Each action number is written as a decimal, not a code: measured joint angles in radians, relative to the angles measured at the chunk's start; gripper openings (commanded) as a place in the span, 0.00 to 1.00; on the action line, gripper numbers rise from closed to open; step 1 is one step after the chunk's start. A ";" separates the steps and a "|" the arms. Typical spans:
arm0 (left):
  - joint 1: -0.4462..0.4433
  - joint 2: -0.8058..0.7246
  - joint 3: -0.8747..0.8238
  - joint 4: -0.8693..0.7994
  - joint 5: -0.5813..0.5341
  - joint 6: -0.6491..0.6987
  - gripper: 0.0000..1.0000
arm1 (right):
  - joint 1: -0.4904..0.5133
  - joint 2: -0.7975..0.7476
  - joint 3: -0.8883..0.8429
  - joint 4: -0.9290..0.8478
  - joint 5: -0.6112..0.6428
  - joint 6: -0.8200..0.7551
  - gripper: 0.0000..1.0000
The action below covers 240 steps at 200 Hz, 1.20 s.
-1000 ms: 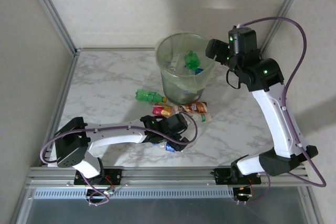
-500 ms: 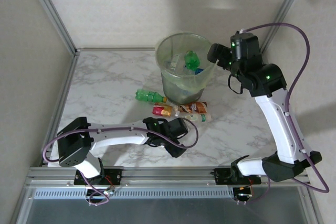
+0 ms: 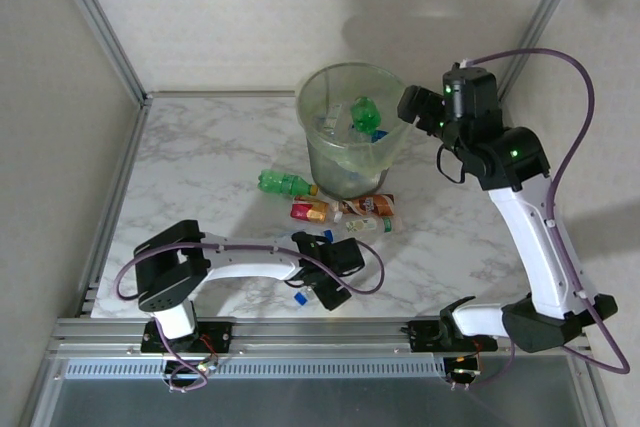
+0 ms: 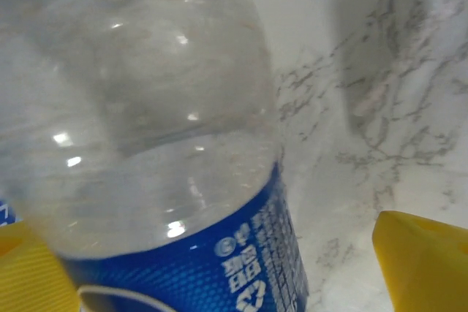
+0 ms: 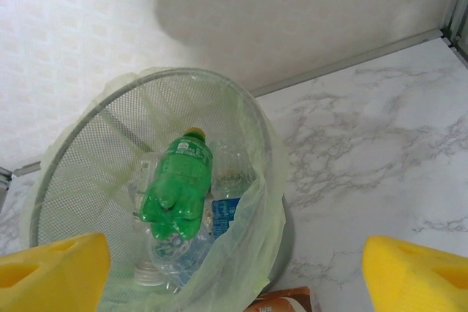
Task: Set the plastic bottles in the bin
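The clear blue-labelled bottle (image 4: 168, 144) lies on the bench (image 3: 200, 157) near its front edge, well apart from the bin (image 3: 312, 97), which stands toward the back. In the left wrist view the bottle's long axis runs away from the camera, crosswise to the line between the yellow pads (image 4: 420, 261), so it is straddled across its width by the left hand (image 3: 330, 277). That hand is spread wide and nothing is gripped yet. Bare marble is visible between the bottle and one pad, while contact at the other cannot be told. A squeeze is judged to be the coming move, followed by a carry straight back to the bin. The right hand (image 5: 234, 264) is held beside and above the bin's rim, fingers wide apart and empty, far from this bottle. A green bottle (image 3: 280, 183) and two red-labelled ones are left lying between the left hand and the bin.
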State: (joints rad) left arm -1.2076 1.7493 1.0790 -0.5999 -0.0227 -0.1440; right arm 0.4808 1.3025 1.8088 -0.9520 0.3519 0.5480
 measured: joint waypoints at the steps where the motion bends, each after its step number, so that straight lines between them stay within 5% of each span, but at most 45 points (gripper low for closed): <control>1: 0.000 0.001 0.000 0.000 -0.001 0.000 0.91 | 0.000 -0.001 0.000 0.000 0.000 0.000 0.86; 126: -0.008 0.017 0.044 -0.007 -0.058 -0.034 0.55 | -0.003 -0.066 -0.050 0.033 0.000 0.011 0.82; 180: -0.010 0.017 0.093 -0.087 -0.084 -0.039 0.51 | -0.003 -0.072 -0.066 0.051 0.000 0.010 0.82; 240: -0.035 -0.041 0.405 -0.235 -0.138 -0.039 0.50 | -0.008 -0.097 -0.068 0.060 0.061 0.017 0.77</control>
State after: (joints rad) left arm -1.2430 1.7084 1.4841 -0.8345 -0.1608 -0.1829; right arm 0.4728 1.2053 1.7405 -0.8917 0.4129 0.5648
